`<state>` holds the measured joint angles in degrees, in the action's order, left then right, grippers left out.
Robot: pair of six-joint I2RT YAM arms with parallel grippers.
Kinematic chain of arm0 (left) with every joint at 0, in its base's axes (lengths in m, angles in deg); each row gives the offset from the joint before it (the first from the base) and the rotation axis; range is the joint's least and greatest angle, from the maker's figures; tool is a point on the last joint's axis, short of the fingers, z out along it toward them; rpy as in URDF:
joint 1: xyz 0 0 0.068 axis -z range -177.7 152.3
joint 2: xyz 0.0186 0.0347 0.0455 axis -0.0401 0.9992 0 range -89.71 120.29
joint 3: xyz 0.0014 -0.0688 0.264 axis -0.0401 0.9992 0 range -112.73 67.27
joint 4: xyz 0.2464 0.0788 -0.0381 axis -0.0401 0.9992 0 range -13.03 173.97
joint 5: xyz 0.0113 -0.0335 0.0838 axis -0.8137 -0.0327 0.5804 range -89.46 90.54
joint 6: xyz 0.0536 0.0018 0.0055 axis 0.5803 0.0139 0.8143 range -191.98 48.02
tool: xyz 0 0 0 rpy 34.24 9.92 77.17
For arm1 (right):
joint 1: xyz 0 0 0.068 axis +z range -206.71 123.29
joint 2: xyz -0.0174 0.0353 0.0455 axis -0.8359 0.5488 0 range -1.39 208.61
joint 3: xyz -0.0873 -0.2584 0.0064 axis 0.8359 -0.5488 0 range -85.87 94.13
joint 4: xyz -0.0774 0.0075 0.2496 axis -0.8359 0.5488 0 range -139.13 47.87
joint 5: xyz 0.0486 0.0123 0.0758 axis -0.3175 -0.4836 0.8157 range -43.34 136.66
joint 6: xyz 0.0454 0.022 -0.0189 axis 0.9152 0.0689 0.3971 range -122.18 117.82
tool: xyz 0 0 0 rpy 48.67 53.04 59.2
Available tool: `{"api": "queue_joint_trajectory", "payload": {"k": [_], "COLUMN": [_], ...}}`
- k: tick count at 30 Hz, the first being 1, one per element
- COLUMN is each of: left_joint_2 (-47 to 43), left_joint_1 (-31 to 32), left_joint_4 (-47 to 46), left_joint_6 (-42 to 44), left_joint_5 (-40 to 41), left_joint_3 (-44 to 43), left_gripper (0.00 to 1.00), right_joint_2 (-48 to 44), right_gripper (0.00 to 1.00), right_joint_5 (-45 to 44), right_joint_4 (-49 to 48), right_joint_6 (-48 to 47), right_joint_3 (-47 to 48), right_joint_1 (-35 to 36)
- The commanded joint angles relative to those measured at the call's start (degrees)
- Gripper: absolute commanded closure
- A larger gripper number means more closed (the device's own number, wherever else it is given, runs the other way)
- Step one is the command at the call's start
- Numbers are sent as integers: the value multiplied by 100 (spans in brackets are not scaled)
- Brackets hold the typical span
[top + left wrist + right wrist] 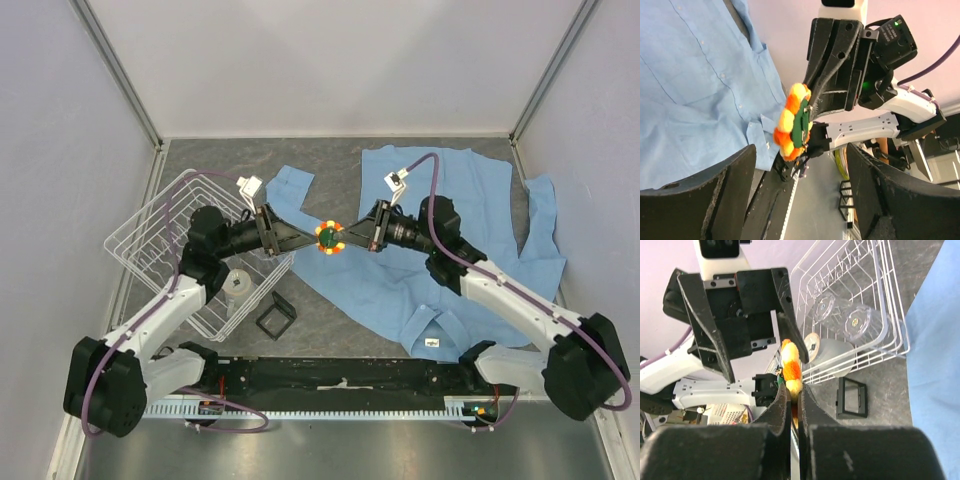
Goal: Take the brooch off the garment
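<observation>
Presently the brooch (330,238) is off the garment (470,200) and held in the air above the middle of the table (330,330), between the tips of the two arms. The right gripper (347,238) has its fingers pressed together on the edge of the brooch, as the right wrist view shows. The left gripper (312,240) faces it from the left with its jaws spread wide to either side of the brooch, not touching it. The removal step therefore appears complete, and the step in hand is judged to be the carry-away. The next move calls for the left arm to back off to the left and for the right arm to keep its pinch while taking the brooch to a bare part of the table. A loose pinch on so small a part could drop it onto the cloth. The garment lies flat on the right half of the dark grey speckled table, collar label toward the near edge. A white wire basket (165,230) holding clear tumblers (860,322) stands on the left, with a black square frame (276,315) just beside its near corner. Pale walls on metal posts enclose the table.
</observation>
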<state>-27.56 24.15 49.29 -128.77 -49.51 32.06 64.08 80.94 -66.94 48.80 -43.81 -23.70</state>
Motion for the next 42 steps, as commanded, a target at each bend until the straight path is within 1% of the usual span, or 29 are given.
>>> {"api": "queue_joint_trajectory", "payload": {"k": [1, 5, 6, 8, 9, 11, 13, 14, 15, 16, 17, 18, 20, 22, 23, 24, 27, 29, 31, 34, 36, 38, 39, 41, 42], "left_joint_2": [-89, 209, 253, 411, 438, 508, 587, 736, 833, 938, 1174, 1272, 1422, 1572, 1598, 1590, 1546, 1484, 1275, 1098, 1167, 1273, 1291, 1282, 1291], "left_joint_1": [-233, -461, -505, -689, -760, -927, -972, -989, -989, -989, -998, -1015, -1059, -1173, -1322, -1402, -1499, -1481, -1464, -1298, -1034, -815, -770, -682, -647], "left_joint_4": [-510, -221, 6, 315, 447, 439, 439, 456, 465, 465, 448, 430, 256, -8, -427, -544, -888, -897, -888, -870, -888, -914, -967, -1221, -1335], "left_joint_6": [-411, -306, -167, 45, 228, 370, 616, 713, 888, 950, 1003, 1082, 1109, 838, 689, 496, 345, 362, 502, 652, 713, 714, 653, 547, 503], "left_joint_5": [-357, -384, -340, -121, -76, -23, -32, -119, -198, -295, -461, -541, -673, -822, -988, -1007, -1113, -1131, -1008, -797, -910, -1033, -1034, -982, -973], "left_joint_3": [-13, -592, -698, -962, -1023, -1085, -1129, -1155, -1191, -1260, -1287, -1322, -1340, -1279, -1227, -1165, -963, -849, -647, -497, -540, -584, -576, -506, -488], "left_gripper": [22, 25, 28, 34, 40, 44, 45, 43, 34, 30, 23, 20, 19, 29, 37, 40, 41, 39, 39, 43, 37, 29, 22, 18, 17], "right_joint_2": [675, 1440, 1807, 2178, 2485, 2724, 2918, 2945, 2971, 2954, 2945, 2919, 2892, 2822, 2796, 2778, 2830, 2883, 2918, 2857, 2761, 2699, 2681, 2699, 2742], "right_gripper": [100, 100, 100, 100, 100, 100, 100, 100, 100, 100, 100, 100, 100, 100, 100, 100, 100, 100, 100, 100, 100, 100, 100, 100, 100], "right_joint_5": [526, 921, 1062, 1334, 1544, 1747, 1976, 2038, 2091, 2152, 2144, 2127, 2188, 2197, 2179, 2179, 2153, 2039, 1855, 1696, 1617, 1450, 1424, 1450, 1450], "right_joint_4": [-434, -785, -847, -1127, -1251, -1654, -1910, -2198, -2410, -2595, -2806, -2834, -3000, -3036, -2984, -2975, -3185, -3308, -3387, -3686, -3424, -3012, -2958, -3105, -3159], "right_joint_6": [-210, -343, -352, -265, -221, 15, 131, 227, 324, 386, 412, 395, 430, 404, 378, 377, 500, 667, 921, 1080, 862, 581, 562, 623, 711], "right_joint_3": [898, 1593, 1908, 2234, 2462, 2596, 2527, 2430, 2168, 2027, 1912, 1763, 1665, 1533, 1524, 1498, 1445, 1410, 1366, 1278, 1278, 1295, 1287, 1261, 1243], "right_joint_1": [-190, -436, -541, -673, -813, -919, -955, -964, -964, -964, -981, -972, -955, -964, -964, -955, -920, -911, -920, -920, -911, -911, -920, -911, -911]}}
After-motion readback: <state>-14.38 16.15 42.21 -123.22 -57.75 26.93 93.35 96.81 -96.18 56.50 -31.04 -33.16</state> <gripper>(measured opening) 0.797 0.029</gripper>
